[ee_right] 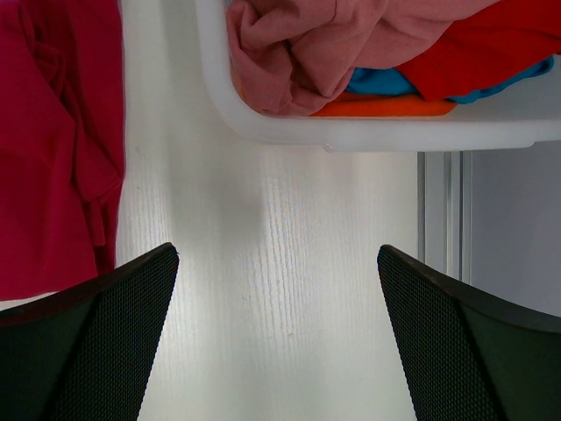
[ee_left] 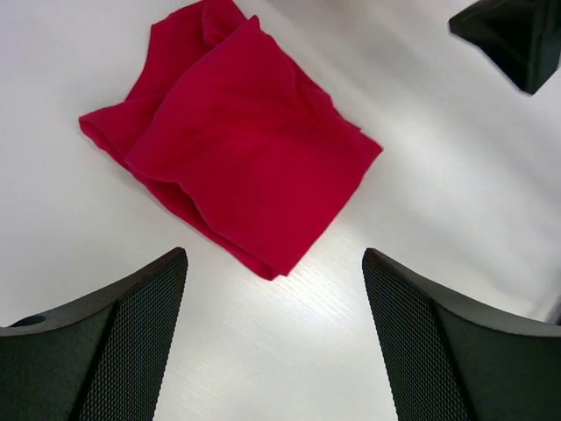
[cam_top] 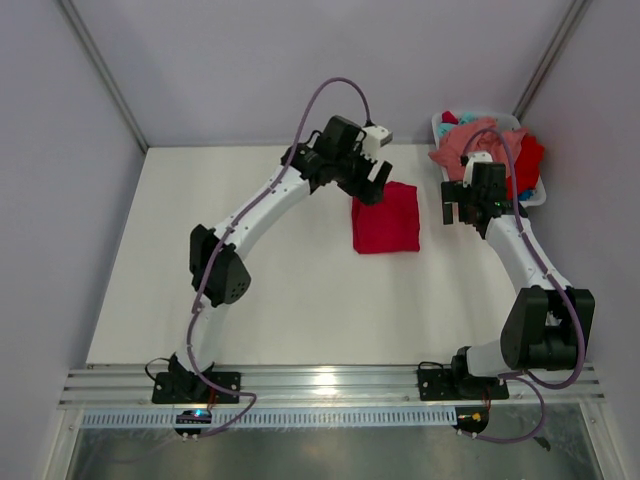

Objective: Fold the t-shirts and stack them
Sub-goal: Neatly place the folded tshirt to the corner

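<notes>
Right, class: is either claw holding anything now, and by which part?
Nothing is held. The left claw is open near the folded bright red cloth t-shirt; the right claw is open beside the white plastic basket.

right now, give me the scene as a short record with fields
red t-shirt: folded, flat on the table
basket: far right corner, salmon pink t-shirt on top, red cloth and teal cloth too
left gripper: open, empty, at the red t-shirt's far left corner
right gripper: open, empty, over bare table between red t-shirt and basket
</notes>
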Robot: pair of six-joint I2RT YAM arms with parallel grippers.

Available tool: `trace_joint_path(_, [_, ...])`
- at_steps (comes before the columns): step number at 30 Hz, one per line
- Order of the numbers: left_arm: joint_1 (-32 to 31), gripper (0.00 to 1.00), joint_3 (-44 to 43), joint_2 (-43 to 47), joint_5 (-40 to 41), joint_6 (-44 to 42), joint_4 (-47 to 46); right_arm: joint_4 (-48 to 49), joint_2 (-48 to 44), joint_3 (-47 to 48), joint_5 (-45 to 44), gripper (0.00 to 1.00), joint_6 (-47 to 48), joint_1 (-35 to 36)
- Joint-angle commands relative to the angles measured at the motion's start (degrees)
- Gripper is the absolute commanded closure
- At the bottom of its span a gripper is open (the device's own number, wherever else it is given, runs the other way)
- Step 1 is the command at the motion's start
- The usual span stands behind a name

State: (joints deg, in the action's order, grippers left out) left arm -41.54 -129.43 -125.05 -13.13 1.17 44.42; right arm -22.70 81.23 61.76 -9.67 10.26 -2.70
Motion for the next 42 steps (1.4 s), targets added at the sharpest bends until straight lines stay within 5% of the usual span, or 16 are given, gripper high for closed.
trace_joint_path(1, [4.44,0.17,-3.46,1.49,-13.13,11.64,4.01,-0.24,-0.81,0.73,1.23,0.01,-0.95,0.15])
trace_joint_path(5, [8.66,0.19,-3.29,-1.85,-22.46,20.7,2.16,-0.42,-1.07,0.73,1.41,0.01,-0.95,0.15])
trace_joint_path(13, [10.78,0.19,7.6,-4.05,-20.71,18.87,-4.34,-0.24,-1.6,0.56,2.29,0.01,-0.95,0.15])
trace_joint_path(24, [10.87,0.19,8.75,-14.16,-23.61,24.14,-12.95,0.46,-1.78,-0.06,2.03,0.01,-0.59,0.15])
trace_joint_path(42, [10.87,0.2,13.06,-15.3,-24.4,24.06,-18.58,0.55,-1.78,-0.15,2.9,0.01,-0.86,0.15])
